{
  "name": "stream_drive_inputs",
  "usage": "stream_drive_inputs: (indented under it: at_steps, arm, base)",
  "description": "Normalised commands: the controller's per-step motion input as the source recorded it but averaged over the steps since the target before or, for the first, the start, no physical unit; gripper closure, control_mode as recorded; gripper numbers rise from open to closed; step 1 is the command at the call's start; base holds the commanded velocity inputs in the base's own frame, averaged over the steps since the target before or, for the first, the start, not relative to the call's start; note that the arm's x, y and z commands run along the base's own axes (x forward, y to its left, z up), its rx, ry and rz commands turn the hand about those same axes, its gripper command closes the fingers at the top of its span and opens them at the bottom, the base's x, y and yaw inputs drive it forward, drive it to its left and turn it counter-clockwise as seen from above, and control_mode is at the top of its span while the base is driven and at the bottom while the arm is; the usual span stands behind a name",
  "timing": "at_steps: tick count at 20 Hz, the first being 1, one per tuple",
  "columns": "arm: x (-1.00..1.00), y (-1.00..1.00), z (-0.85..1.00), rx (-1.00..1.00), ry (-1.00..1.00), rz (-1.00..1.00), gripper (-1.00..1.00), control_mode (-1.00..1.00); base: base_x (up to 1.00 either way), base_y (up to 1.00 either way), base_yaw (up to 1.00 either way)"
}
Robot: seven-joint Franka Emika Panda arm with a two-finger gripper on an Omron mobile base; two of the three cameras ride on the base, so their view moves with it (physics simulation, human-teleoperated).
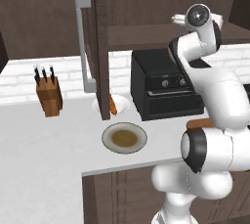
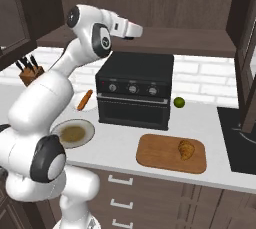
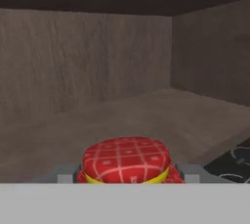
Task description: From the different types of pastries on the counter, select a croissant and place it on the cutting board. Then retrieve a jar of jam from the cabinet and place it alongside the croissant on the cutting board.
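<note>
**Jam jar between the fingers inside the cabinet, croissant already on the board**

The hand view looks into the dark-brown cabinet (image 3: 122,61), along its shelf toward the back wall and a side wall. The jar of jam (image 3: 126,160), with a red checked lid and a yellow band under it, sits at the bottom of that view, right between the two grey fingers (image 3: 64,176) that flank it on either side. The fingers stand close against the jar's sides, but whether they press on it cannot be told.

In the right base view the arm reaches up over the black countertop oven (image 2: 134,95), its gripper (image 2: 131,29) level with the cabinet shelf.

On the counter (image 2: 210,118), the cutting board (image 2: 160,154) lies near the front edge, in front of the oven and to its right. The croissant (image 2: 186,149) rests on the right half of the board. The long narrow pastry (image 2: 85,100) lies on a small white plate at the oven's left. A round beige plate (image 1: 124,137) sits near the front edge. A green lime (image 2: 179,103) lies just right of the oven. A knife block (image 1: 49,93) stands at the back left.
</note>
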Motion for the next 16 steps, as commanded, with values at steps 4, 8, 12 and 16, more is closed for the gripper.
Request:
stream_drive_inputs:
  at_steps: [4, 8, 12, 16]
  arm:
    - [-1.0, -0.33, -0.13, -0.03, -0.29, -0.24, 1.0, -1.0]
    - [-1.0, -0.23, 0.0, -0.05, -0.3, -0.23, 1.0, -1.0]
    - [-1.0, -0.11, 0.0, -0.06, -0.27, -0.2, 1.0, -1.0]
    - [-1.0, -0.05, -0.27, -0.02, -0.15, -0.21, 1.0, -1.0]
  base:
    - [0.0, 0.0, 0.0]
    - [0.0, 0.0, 0.0]
    - [0.0, 0.0, 0.0]
    - [0.0, 0.0, 0.0]
